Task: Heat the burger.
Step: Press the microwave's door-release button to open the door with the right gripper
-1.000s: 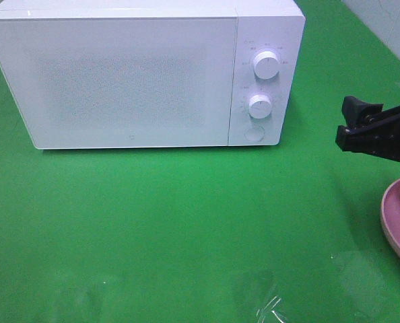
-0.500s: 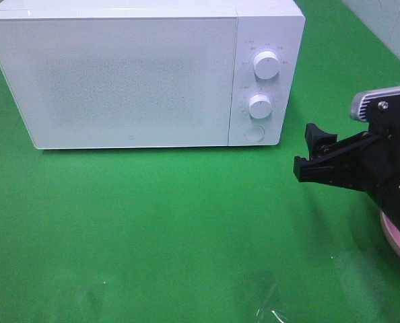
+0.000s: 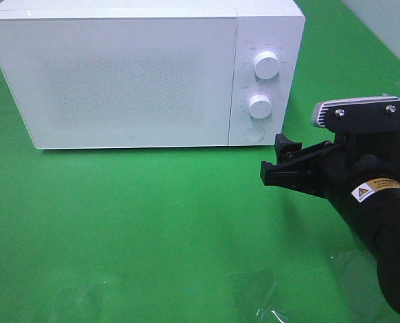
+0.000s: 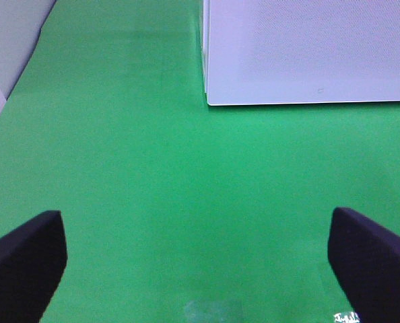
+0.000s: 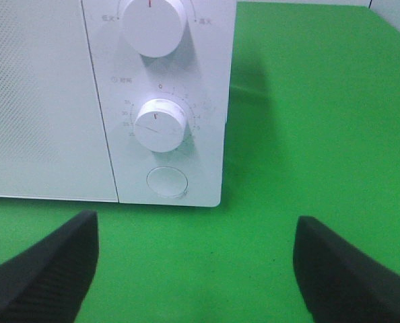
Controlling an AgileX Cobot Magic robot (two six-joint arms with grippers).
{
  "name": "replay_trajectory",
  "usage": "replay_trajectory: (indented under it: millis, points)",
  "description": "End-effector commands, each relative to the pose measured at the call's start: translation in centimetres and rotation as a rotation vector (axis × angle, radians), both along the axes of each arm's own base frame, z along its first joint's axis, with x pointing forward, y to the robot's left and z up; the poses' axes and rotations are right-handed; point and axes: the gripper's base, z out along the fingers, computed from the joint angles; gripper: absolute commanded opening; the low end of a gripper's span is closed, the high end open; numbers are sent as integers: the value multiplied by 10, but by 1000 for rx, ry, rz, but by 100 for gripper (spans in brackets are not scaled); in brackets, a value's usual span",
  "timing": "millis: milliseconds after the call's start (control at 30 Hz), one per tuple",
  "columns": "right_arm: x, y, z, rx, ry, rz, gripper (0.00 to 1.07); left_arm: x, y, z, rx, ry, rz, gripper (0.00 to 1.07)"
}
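white microwave (image 3: 132, 74) shut, burger unseen; right end effector (image 3: 275, 160), open and empty, faces its round button (image 5: 167, 182); all steps remain.

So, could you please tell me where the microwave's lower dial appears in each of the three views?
Exterior high: lower dial on the control panel, right of centre, just above the round button.
Left wrist: not in it; only the white door shows.
Right wrist: lower dial between the upper dial and the round button.
Shared landmark: the white door.
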Motion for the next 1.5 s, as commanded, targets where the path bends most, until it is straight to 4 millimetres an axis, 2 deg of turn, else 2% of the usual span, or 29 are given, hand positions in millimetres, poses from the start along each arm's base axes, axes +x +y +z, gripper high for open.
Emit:
replay_trajectory:
  millis: [33, 67, 167, 233, 333, 400, 500, 533, 633, 667, 700, 767, 800, 833, 1167, 1500]
  points:
    - [2, 3, 0, 126, 10, -20, 73, -2, -1, 1, -6, -33, -3, 98]
    - [1, 3, -1, 226, 25, -37, 71, -2, -1, 1, -6, -33, -3, 98]
    - [1, 3, -1, 287, 32, -48, 70, -2, -1, 1, -7, -33, -3, 98]
    - [1, 3, -1, 542, 55, -97, 63, -2, -1, 1, -7, -33, -3, 98]
    - [1, 3, -2, 639, 72, -117, 59, -2, -1, 1, -7, -33, -3, 98]
    - [1, 4, -4, 802, 106, -152, 50, -2, -1, 1, -7, -33, -3, 98]
    - [1, 4, -4, 890, 117, -171, 44, -2, -1, 1, -7, -33, -3, 98]
    - [1, 4, -4, 980, 124, -191, 36, -2, -1, 1, -6, -33, -2, 98]
    - [1, 4, -4, 1016, 127, -198, 33, -2, -1, 1, -5, -33, -2, 98]
    - [1, 4, -4, 1105, 134, -217, 24, -2, -1, 1, -5, -33, -2, 98]
    - [1, 4, -4, 1105, 134, -217, 24, -2, -1, 1, -5, -33, -2, 98]
    - [0, 4, -6, 1216, 160, -247, 8, -2, -1, 1, -5, -33, -2, 98]
    - [0, 4, -6, 1216, 160, -247, 8, -2, -1, 1, -5, -33, -2, 98]
    - [0, 5, -7, 1235, 175, -257, 2, -2, -1, 1, -5, -33, -2, 98]
    - [-1, 5, -16, 1315, 276, -364, 0, -2, -1, 1, -4, -33, -2, 98]
    - [24, -2, -13, 1330, 301, -395, 0, -2, -1, 1, -4, -33, -2, 98]
